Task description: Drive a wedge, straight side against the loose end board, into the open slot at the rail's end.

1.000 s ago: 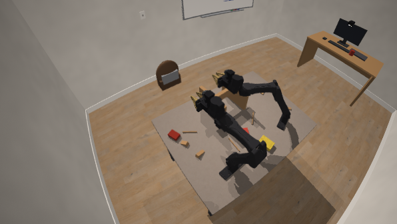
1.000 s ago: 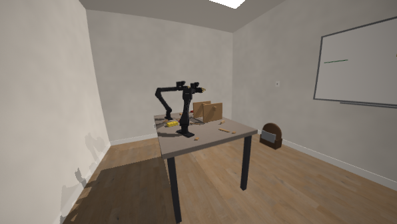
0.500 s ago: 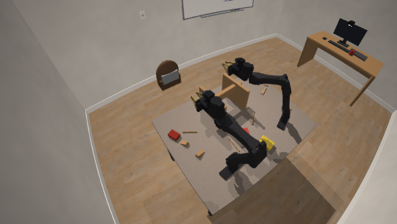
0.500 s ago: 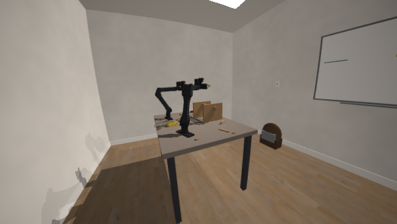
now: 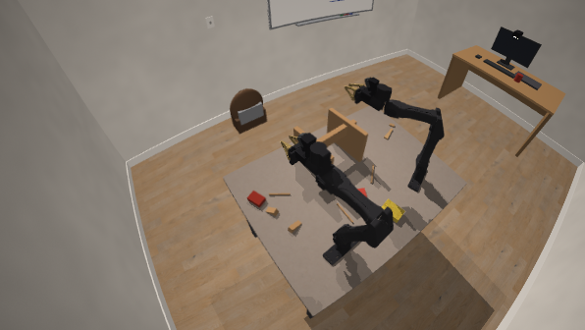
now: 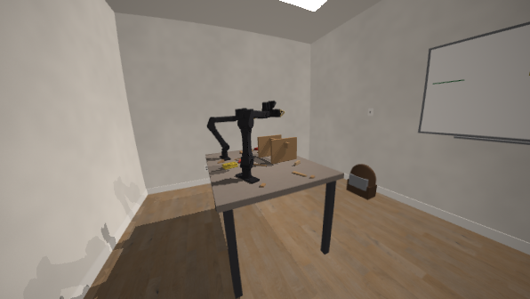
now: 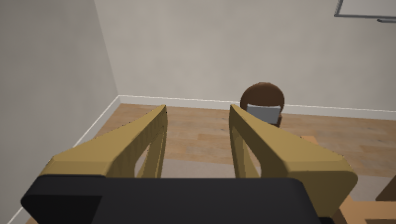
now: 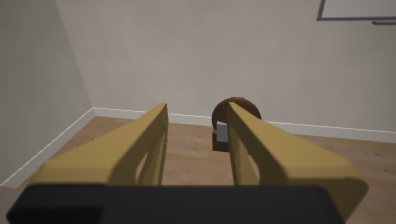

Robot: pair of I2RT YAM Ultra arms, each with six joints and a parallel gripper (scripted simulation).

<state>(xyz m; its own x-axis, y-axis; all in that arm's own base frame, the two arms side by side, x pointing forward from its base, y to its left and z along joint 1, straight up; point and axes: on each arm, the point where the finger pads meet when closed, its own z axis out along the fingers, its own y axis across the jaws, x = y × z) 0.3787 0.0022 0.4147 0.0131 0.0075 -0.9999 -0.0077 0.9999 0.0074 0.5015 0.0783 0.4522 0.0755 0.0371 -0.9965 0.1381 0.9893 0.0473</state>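
Note:
The wooden fixture stands at the table's far side, with one upright end board (image 5: 349, 132) and a rail (image 5: 330, 135) running from it toward my left arm. It also shows in the exterior view (image 6: 277, 149). The rail's other end is hidden behind the left arm. Loose wedges lie on the table (image 5: 392, 134), (image 5: 294, 226), (image 5: 271, 210). My left gripper (image 5: 287, 146) (image 7: 198, 112) hangs in the air above the rail's near end, open and empty. My right gripper (image 5: 351, 91) (image 8: 197, 111) is raised beyond the end board, open and empty.
A red block (image 5: 256, 198), a yellow object (image 5: 394, 210) and thin wooden sticks (image 5: 280, 194), (image 5: 345, 212), (image 5: 373, 174) lie on the table. A brown backpack (image 5: 248, 110) sits on the floor by the wall. A desk with a monitor (image 5: 505, 79) stands far right.

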